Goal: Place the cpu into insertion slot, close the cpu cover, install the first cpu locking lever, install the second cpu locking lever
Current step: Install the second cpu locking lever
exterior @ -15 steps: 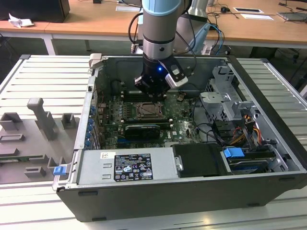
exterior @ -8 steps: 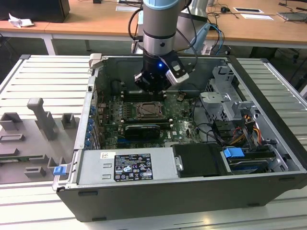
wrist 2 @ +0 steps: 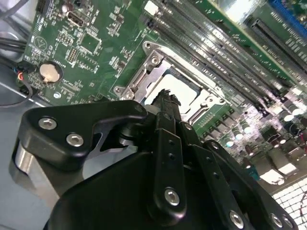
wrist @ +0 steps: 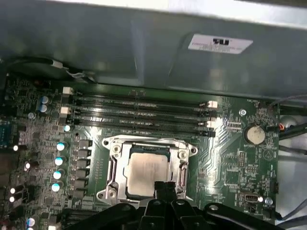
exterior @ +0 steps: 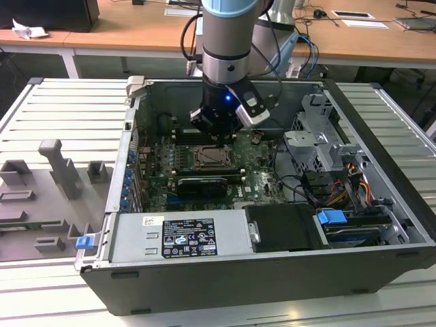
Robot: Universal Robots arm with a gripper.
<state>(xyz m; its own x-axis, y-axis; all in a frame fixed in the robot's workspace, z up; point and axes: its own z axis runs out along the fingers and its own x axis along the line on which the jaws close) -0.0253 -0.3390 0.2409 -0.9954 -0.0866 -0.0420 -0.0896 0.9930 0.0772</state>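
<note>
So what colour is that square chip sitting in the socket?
Pale beige-silver; the cpu shows best in the first wrist view.

1. You find a black label point(exterior: 187, 237) with white print and small symbols on the silvery power supply box point(exterior: 231, 228) in the exterior view; none of its lines can be made out.
2. Beside it sits a small white sticker point(exterior: 151, 221) (dark print, unreadable).
3. In the first wrist view, a white sticker point(wrist: 220, 44) with a dark mark and fine lines stands on the grey case wall point(wrist: 120, 43); you cannot read it.
4. Tiny white markings dot the green circuit board point(wrist: 230, 143) around the insertion slot point(wrist: 115, 165); none is legible.
</note>
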